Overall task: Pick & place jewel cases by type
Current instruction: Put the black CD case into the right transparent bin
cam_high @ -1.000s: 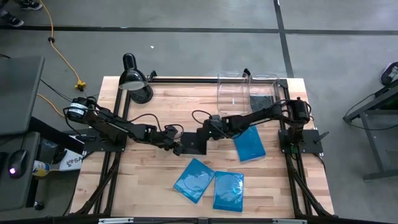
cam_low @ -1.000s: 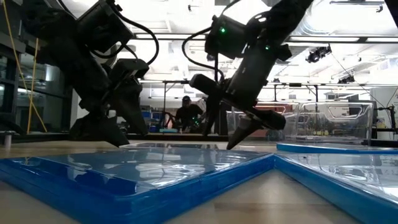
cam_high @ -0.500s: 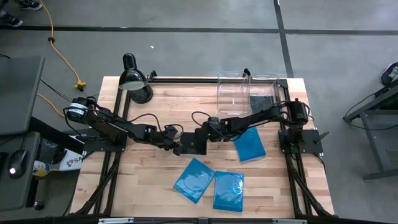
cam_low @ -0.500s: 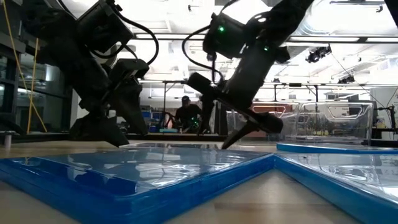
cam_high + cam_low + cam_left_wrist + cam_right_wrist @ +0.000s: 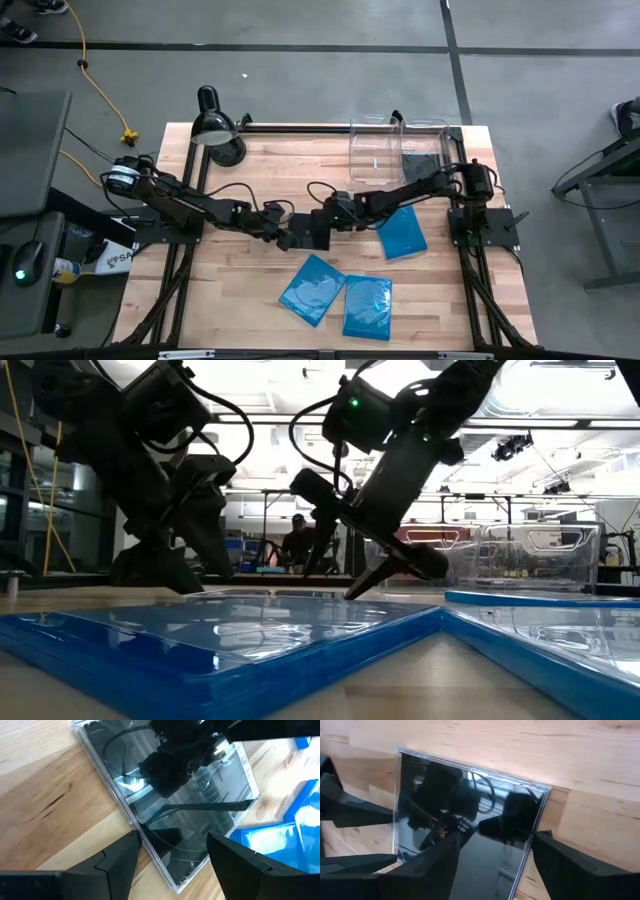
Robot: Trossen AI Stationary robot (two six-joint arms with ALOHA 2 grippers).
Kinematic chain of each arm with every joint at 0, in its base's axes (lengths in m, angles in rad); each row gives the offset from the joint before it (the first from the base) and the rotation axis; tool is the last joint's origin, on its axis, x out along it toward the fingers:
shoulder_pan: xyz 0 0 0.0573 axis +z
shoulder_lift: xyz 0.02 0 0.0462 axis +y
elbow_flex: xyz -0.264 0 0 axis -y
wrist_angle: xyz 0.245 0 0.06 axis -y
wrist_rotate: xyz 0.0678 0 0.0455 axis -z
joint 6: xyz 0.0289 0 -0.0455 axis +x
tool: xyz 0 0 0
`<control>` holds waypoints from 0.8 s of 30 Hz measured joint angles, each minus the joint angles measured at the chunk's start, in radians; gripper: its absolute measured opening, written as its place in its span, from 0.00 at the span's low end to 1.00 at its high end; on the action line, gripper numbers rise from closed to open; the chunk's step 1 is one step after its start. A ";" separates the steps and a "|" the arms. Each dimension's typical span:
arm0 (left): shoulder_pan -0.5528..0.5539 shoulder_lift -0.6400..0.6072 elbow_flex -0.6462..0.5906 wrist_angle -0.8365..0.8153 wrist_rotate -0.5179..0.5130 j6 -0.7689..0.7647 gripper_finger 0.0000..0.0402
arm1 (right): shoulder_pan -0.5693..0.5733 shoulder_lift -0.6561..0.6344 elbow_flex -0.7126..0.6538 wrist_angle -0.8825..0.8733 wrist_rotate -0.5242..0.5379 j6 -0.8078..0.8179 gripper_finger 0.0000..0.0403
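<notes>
while both arms crowd the middle of the wooden surface (image 5: pixel 240 300), let's start nearest the front edge: two bright blue rectangular plastic cases (image 5: pixel 312 289) lie side by side there, flat and touching or nearly so, filling the foreground of the low view. a third blue case (image 5: pixel 402 232) sits a little further back toward the right arm's side, just beside that arm's forearm.

next in, the action: a glossy black square jewel case (image 5: pixel 465 820) lies flat mid-surface, and both hands are on top of it. the left hand (image 5: pixel 172 852) has its fingers spread wide, straddling one corner of the case with nothing clamped. the right hand (image 5: pixel 492 862) comes in from the opposite side, jaws equally wide, poised over the far edge and also holding nothing.

at the back stand two clear plastic bins (image 5: pixel 375 150); the one nearer the right arm's base appears to have dark cases in it already, and a black desk lamp (image 5: pixel 215 125) sits at the back left corner.

the risk here looks plain: two hands converging on one thin, slick case. if either closes off-centre, the case could skate across the wood or tip onto an edge, and the hands themselves look close enough to knock together. a slide toward the front could also bump the blue pair.
</notes>
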 joint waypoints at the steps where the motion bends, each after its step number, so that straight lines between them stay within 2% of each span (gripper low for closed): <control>1: 0.000 0.000 0.000 -0.004 0.002 0.010 0.59 | 0.000 0.000 -0.001 0.017 0.006 -0.002 0.61; 14: 0.000 -0.002 0.003 -0.083 0.000 0.049 0.59 | 0.002 -0.048 -0.005 0.063 0.055 -0.105 0.61; 24: 0.000 -0.002 0.003 -0.107 -0.005 0.079 0.59 | 0.012 -0.054 -0.005 0.103 0.064 -0.115 0.61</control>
